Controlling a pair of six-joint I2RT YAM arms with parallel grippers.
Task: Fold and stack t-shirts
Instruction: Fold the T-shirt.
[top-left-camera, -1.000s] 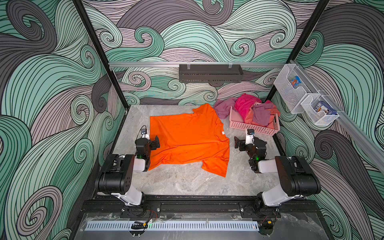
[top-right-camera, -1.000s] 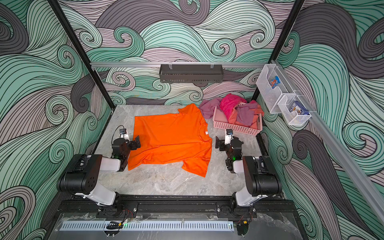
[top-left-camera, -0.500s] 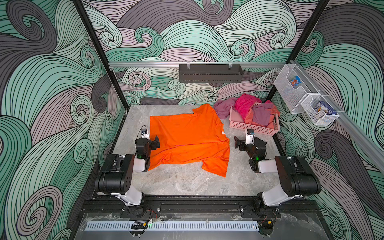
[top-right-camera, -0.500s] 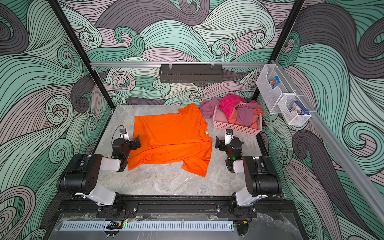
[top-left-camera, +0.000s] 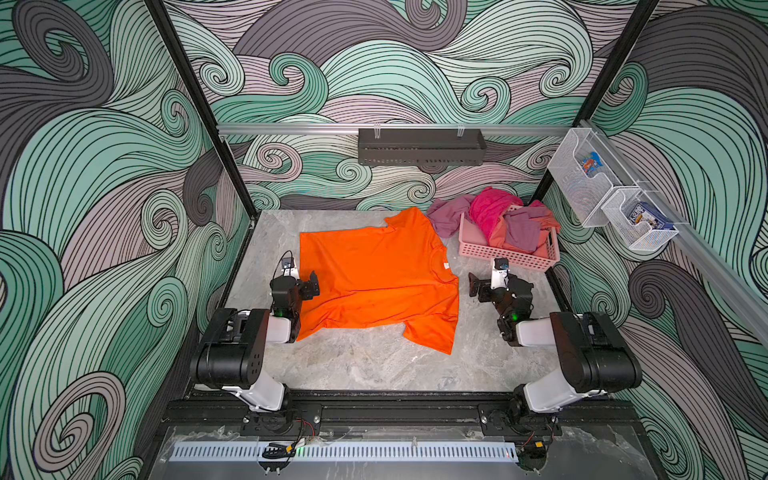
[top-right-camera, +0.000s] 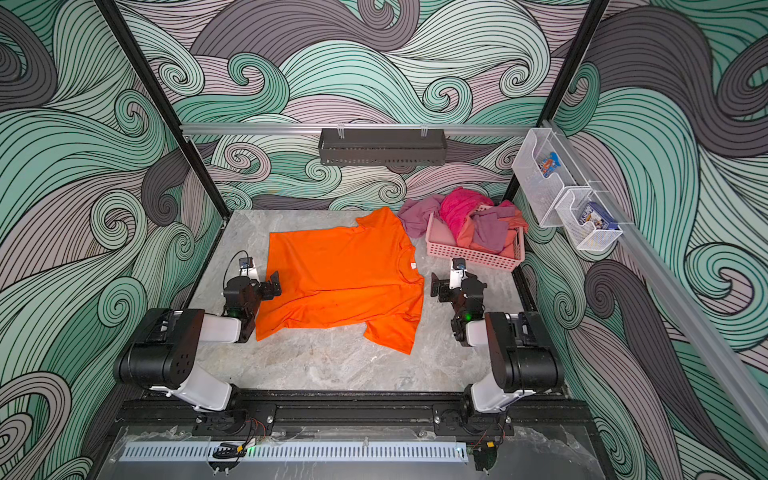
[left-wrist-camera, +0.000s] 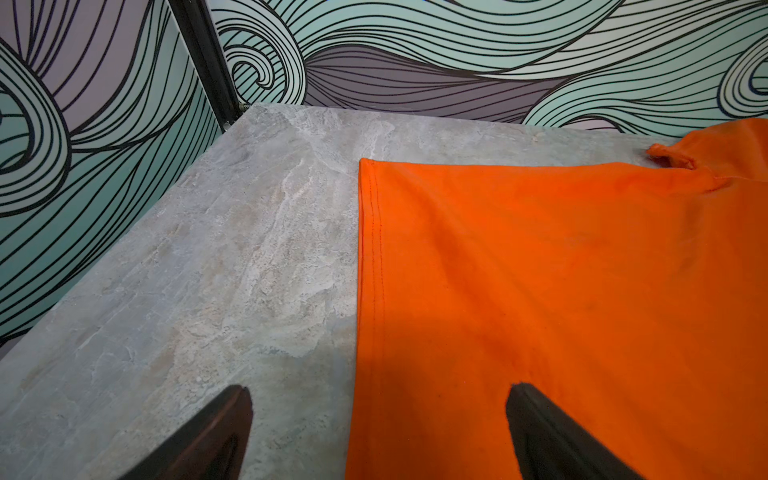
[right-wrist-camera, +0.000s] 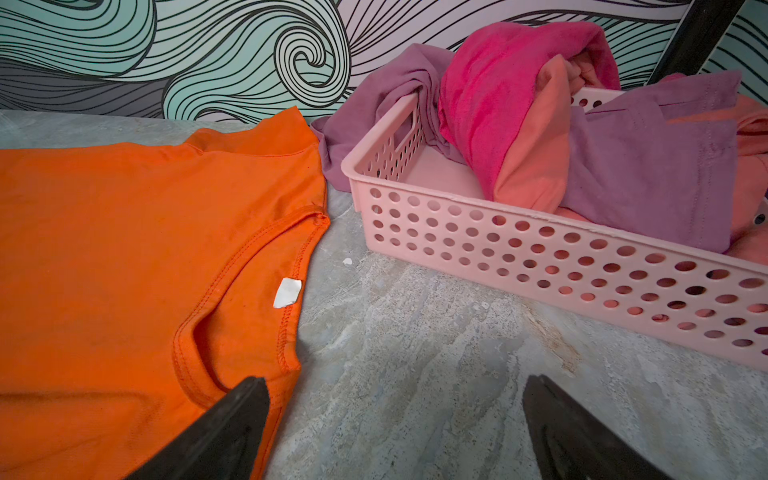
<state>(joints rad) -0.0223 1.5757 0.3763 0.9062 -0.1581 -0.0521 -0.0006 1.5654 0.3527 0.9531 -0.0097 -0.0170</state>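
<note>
An orange t-shirt (top-left-camera: 374, 282) (top-right-camera: 340, 278) lies spread flat on the grey marble table, neck toward the right and its white label (right-wrist-camera: 287, 292) showing. My left gripper (top-left-camera: 300, 277) (left-wrist-camera: 378, 399) hovers open at the shirt's hem (left-wrist-camera: 370, 249), one finger over bare table and the other over cloth. On the other side, my right gripper (top-left-camera: 486, 279) (right-wrist-camera: 395, 390) stands open beside the collar (right-wrist-camera: 249, 266), with one finger over the shoulder cloth and bare table between its jaws. Neither holds anything.
A pink perforated basket (top-left-camera: 507, 255) (right-wrist-camera: 540, 257) at the back right holds crumpled pink, mauve and salmon garments (right-wrist-camera: 582, 137), one spilling onto the table. A black shelf (top-left-camera: 419, 145) hangs on the back wall, and wire bins (top-left-camera: 582, 183) on the right rail.
</note>
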